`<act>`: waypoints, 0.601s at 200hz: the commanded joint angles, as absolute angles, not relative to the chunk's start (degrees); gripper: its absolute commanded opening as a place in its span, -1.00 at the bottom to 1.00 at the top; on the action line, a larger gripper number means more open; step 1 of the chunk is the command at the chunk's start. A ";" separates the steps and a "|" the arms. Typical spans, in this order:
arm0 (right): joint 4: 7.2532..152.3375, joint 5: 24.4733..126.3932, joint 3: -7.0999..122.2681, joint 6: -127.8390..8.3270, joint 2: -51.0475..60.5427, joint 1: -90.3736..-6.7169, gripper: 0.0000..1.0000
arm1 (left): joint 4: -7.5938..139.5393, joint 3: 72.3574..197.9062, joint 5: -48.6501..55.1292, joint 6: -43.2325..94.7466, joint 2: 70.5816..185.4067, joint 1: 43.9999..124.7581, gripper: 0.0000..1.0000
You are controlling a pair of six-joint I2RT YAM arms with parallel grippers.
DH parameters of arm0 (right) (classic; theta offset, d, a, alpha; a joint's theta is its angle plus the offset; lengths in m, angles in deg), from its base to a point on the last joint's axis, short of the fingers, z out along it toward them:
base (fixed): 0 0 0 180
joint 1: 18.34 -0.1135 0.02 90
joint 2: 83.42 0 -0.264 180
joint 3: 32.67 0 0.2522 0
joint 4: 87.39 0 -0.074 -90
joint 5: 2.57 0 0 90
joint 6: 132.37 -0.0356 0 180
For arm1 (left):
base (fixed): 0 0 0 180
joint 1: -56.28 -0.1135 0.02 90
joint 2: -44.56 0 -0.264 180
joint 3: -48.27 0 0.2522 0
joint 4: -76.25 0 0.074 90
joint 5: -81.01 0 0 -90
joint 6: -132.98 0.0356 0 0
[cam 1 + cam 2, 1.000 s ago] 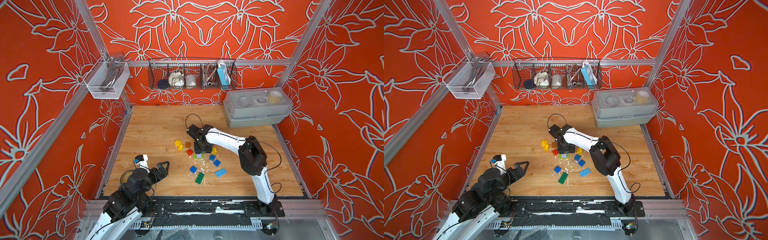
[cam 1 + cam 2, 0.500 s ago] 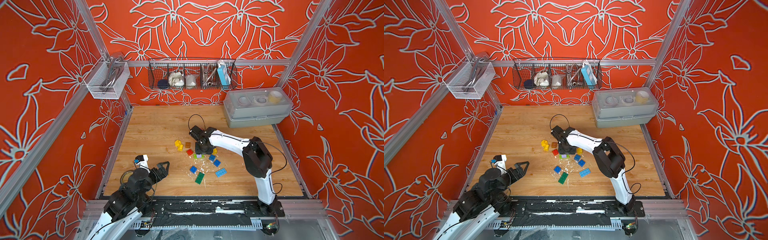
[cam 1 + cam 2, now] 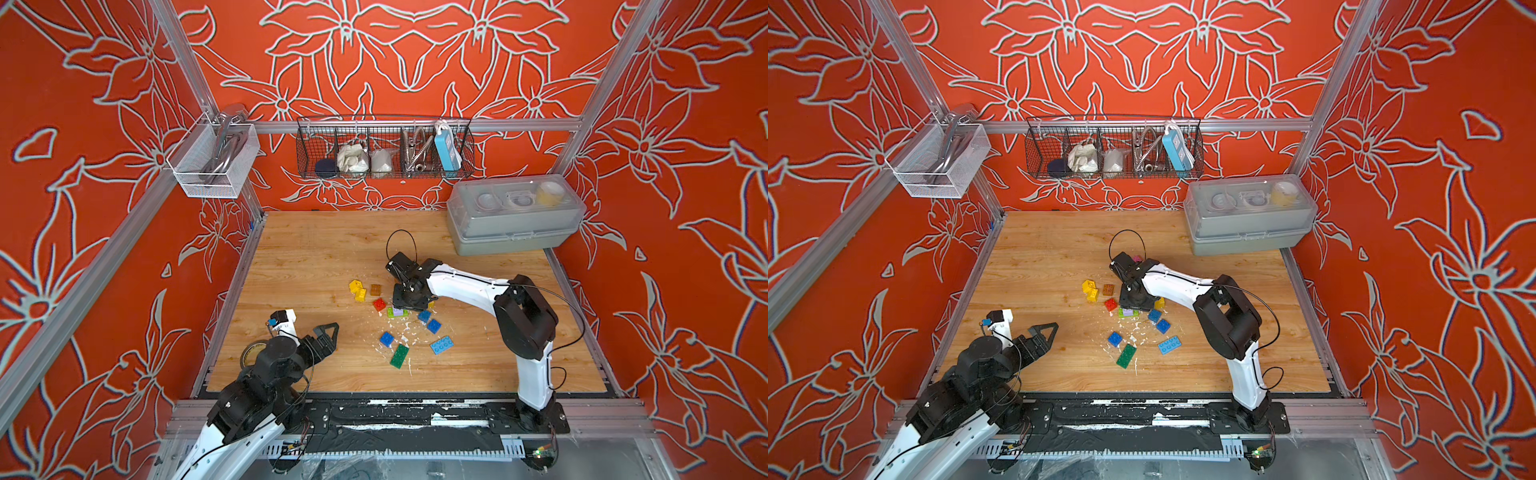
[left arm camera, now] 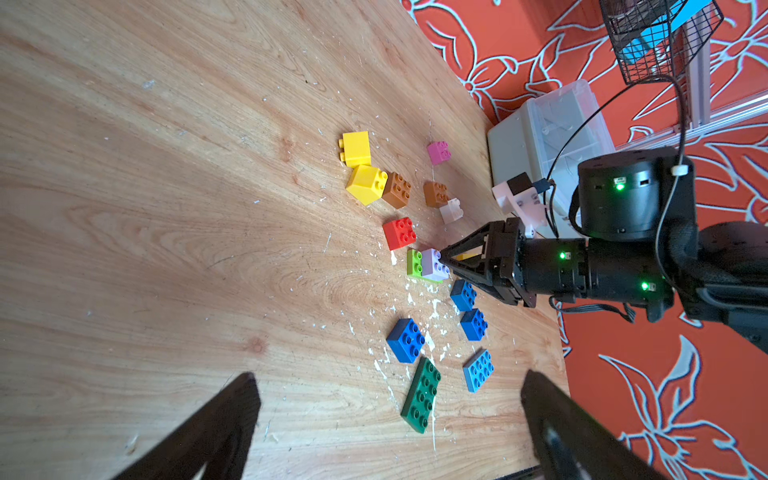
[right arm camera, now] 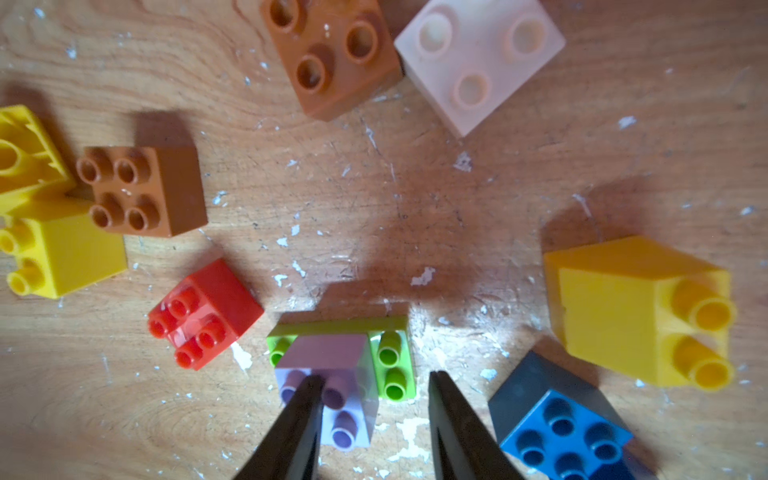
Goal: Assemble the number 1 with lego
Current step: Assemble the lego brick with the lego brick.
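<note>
Wood table (image 3: 311, 249), lego loose near its middle. Grey box (image 3: 515, 224) at back R corner, well apart from the lego.

L gripper (image 4: 388, 374) hangs over the front L part of the table, jaws wide apart, holding nothing. R gripper (image 5: 374, 378) points down into the pile. Its jaws stand narrowly apart, 1 finger (image 5: 303, 415) over the lilac brick (image 5: 328, 353), the other just beside the end of the lime plate (image 5: 392, 361); no grip seen.

Green plate (image 3: 399, 356) and lt-blue plate (image 3: 441, 345) lie flat nearest the front, apart. Lilac brick sits on lime plate. 3 blue bricks (image 3: 387, 338) lie between those front plates and R gripper. Red brick (image 3: 379, 304) is just beside lime plate. 2 yellow bricks (image 3: 357, 289) are tipped over, touching, w/ a brown brick (image 3: 376, 289) next to them. White brick (image 4: 451, 211) sits against a 2nd brown. Pink brick (image 4: 438, 152) is farthest back.
</note>
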State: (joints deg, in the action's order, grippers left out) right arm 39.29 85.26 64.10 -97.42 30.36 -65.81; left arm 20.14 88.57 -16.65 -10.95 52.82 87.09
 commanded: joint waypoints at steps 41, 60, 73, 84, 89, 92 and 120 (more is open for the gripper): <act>37.51 86.03 55.04 -99.39 35.54 -65.63 -0.53 | 20.65 88.55 -17.08 -10.81 53.26 86.87 0.96; 38.06 85.37 54.83 -99.54 35.76 -65.70 -0.60 | 20.63 88.55 -17.08 -10.86 53.27 86.87 0.96; 37.98 85.40 55.07 -99.53 35.76 -65.65 -0.62 | 20.57 88.57 -17.16 -10.90 53.34 86.87 0.96; 37.51 85.45 55.50 -99.27 35.54 -65.63 -0.62 | 20.57 88.65 -17.16 -10.90 53.35 86.87 0.96; 37.04 85.67 55.92 -99.21 35.43 -65.70 -0.61 | 20.57 88.66 -17.17 -10.90 53.43 86.87 0.96; 36.81 85.90 56.23 -99.11 35.29 -65.68 -0.61 | 20.57 88.63 -17.24 -10.90 53.44 86.87 0.96; 32.70 88.01 59.35 -98.03 32.67 -65.71 -0.58 | 20.70 88.66 -17.14 -10.90 53.71 86.87 0.96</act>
State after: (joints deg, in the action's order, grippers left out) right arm 44.04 84.23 61.17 -98.82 28.63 -65.87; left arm 20.14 88.57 -16.67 -11.04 53.01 87.09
